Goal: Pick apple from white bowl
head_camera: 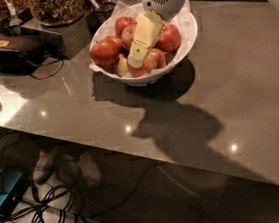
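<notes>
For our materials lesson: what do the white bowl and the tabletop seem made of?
White bowl: probably glazed ceramic, by its glossy rim. Tabletop: polished stone or laminate; it mirrors light spots. The pincer, seemingly matte cream plastic, hovers above the apples.

The gripper (136, 58) is at the top middle. A glossy grey-brown table top (227, 88) lies under it. Behind it to the left stand dark containers of nuts (57, 4). Far left lies a black boxy device (9, 50). Far below-left, black cables (45, 210) cross the floor.

Dim, perhaps overhead-lit; white bowl (189, 31), tool (136, 59) above, shadows the glinting table (251, 96).
</notes>
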